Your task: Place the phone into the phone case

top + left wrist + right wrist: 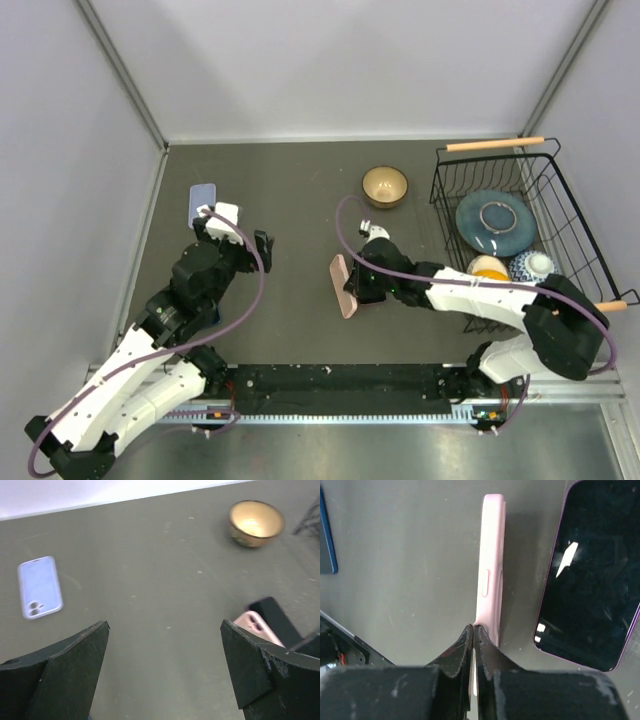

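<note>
Right claw [474, 628] is pinched shut on one wall of the pink case [490, 565], which stands on its long edge on the counter [410, 580]. The phone [590, 575] lies flat, screen up, just beside the case. Their long axes run parallel, and this arm is the nearer. Left claw [165, 626] gapes wide and empty, well apart. I count one case, two dark phones, and one pale-blue handset [40, 586].

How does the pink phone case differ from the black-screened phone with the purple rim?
The pink phone case is turned on edge, pinched by the shut right gripper; the black-screened phone lies flat, untouched. The case looks dull, the phone glossy. Both are rounded rectangles, side by side.
</note>
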`<action>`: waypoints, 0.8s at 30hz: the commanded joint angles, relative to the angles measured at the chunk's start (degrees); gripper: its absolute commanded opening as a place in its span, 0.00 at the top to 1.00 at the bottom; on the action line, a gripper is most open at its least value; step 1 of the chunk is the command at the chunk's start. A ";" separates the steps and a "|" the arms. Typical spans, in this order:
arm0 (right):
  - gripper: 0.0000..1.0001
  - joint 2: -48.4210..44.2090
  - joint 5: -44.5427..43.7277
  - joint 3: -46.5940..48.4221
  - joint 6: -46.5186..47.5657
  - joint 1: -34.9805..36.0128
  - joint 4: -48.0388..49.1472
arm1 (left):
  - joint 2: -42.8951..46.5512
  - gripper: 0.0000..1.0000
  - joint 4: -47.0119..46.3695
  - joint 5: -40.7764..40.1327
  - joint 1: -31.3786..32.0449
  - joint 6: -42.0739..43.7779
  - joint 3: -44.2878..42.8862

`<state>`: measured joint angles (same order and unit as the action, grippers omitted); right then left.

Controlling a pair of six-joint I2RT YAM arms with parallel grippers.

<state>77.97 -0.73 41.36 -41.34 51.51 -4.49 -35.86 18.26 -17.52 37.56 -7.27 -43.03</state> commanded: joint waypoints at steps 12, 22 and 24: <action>1.00 8.59 -9.20 5.40 -6.82 2.02 -8.78 | -0.36 0.01 3.01 -15.26 -0.12 0.76 -1.71; 1.00 2.37 -0.59 0.04 -4.89 1.84 3.07 | 0.44 0.01 3.18 -15.79 -0.12 0.85 -1.10; 1.00 0.96 0.47 -0.14 -5.15 2.02 4.05 | 0.17 0.01 3.18 -15.97 -0.21 0.85 -1.18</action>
<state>81.91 -1.43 43.70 -48.05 53.47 -3.22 -36.27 21.76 -32.21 37.50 -7.07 -43.05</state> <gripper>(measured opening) 0.004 0.990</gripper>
